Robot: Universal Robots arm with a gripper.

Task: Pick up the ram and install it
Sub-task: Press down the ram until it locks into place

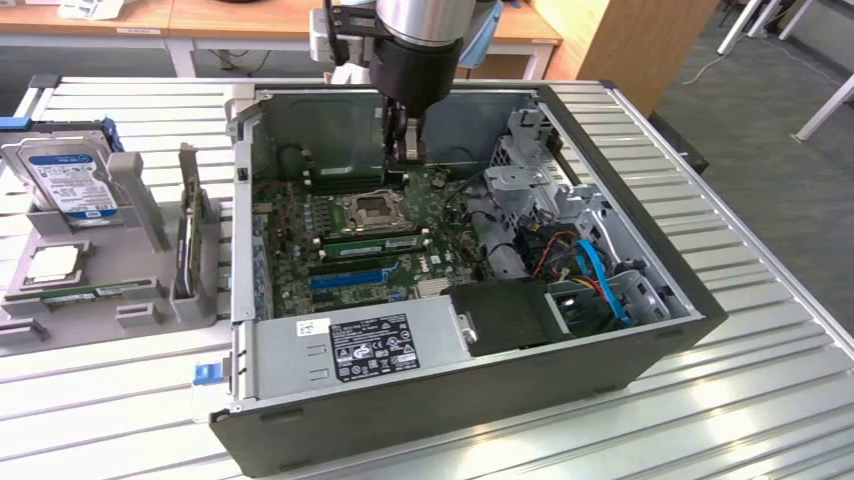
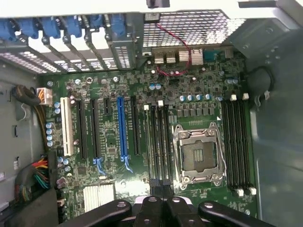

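I have the arm reaching down into the open computer case [image 1: 667,330], which lies on its side on the slatted worktop [image 1: 747,400]. The pincer [image 1: 407,140] hangs above the far part of the motherboard [image 1: 360,235], just beyond the empty processor socket [image 1: 371,211].

From the wrist view I look straight down on the board: the processor socket [image 2: 199,153] sits between two banks of memory slots, and a long blue slot [image 2: 122,127] runs among the black expansion slots. The pincer's [image 2: 162,208] black linkage shows at the edge of that picture, but I cannot tell whether its fingers are spread, pressed together, or pinching anything.

A ram [image 1: 94,293] stick stands on its long edge in the grey holder [image 1: 87,310] on the worktop, at the exterior view's left, well apart from the pincer. Beside it on that holder stand a hard drive [image 1: 70,180] upright and a wider green card [image 1: 191,235] on edge, with a processor chip [image 1: 51,263] lying flat.
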